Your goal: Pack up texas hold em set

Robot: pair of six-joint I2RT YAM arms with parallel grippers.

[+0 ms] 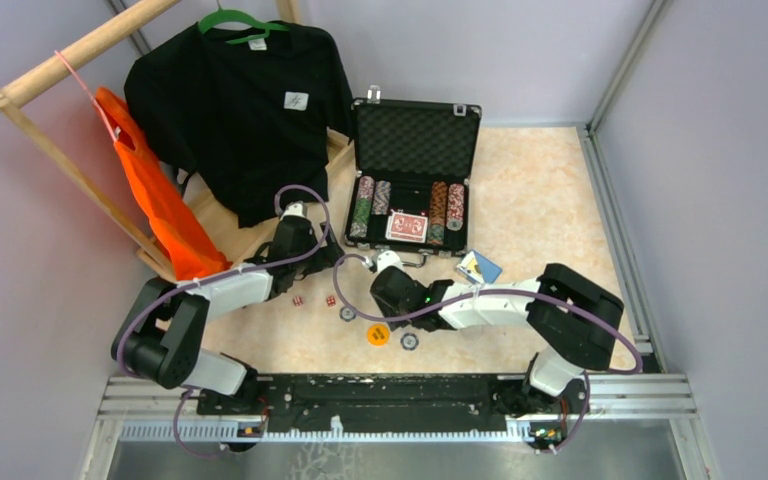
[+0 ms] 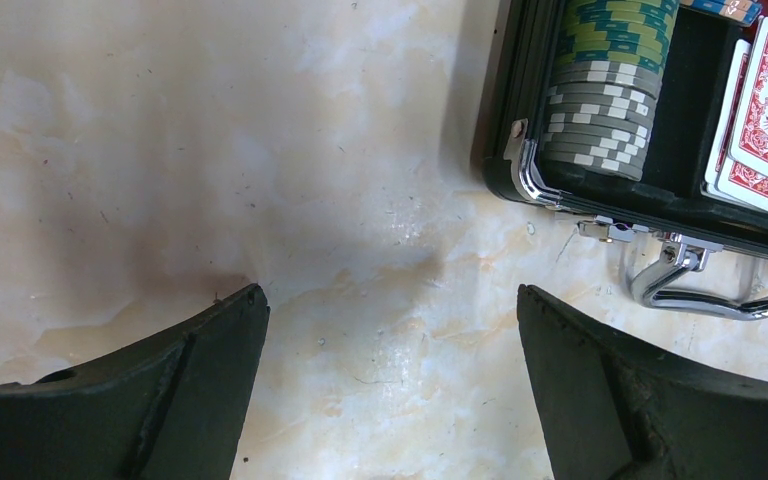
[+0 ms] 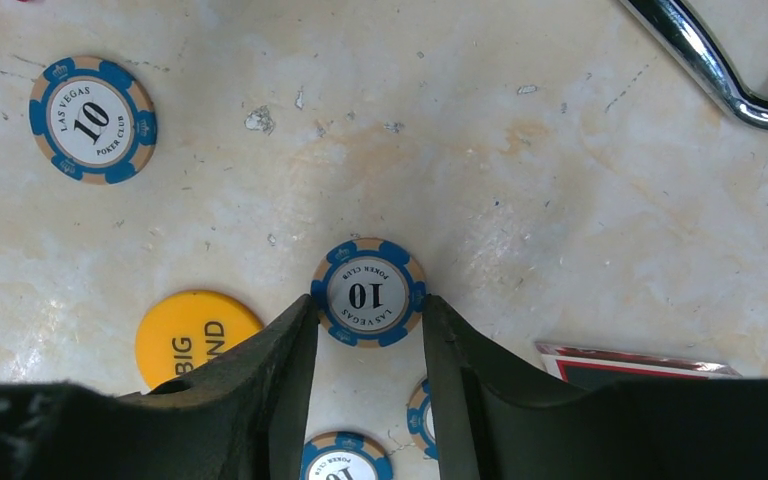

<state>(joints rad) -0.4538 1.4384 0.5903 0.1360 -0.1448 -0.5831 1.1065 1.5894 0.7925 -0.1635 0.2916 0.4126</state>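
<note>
The blue 10 chip (image 3: 368,293) sits between the tips of the right gripper (image 3: 368,303). The jaws are narrowed onto it and touch its rim on both sides, in front of the case's silver handle (image 3: 720,70). Whether it is off the table (image 1: 540,200) cannot be told. A second 10 chip (image 3: 92,119), a yellow token (image 3: 195,335) and two red dice (image 1: 298,300) lie nearby. The open black case (image 1: 415,140) stands mid-table toward the far edge, holding chip rows (image 1: 365,205) and red-backed cards (image 1: 407,227). The left gripper (image 2: 390,292) is spread wide and empty beside the case's near left corner.
</note>
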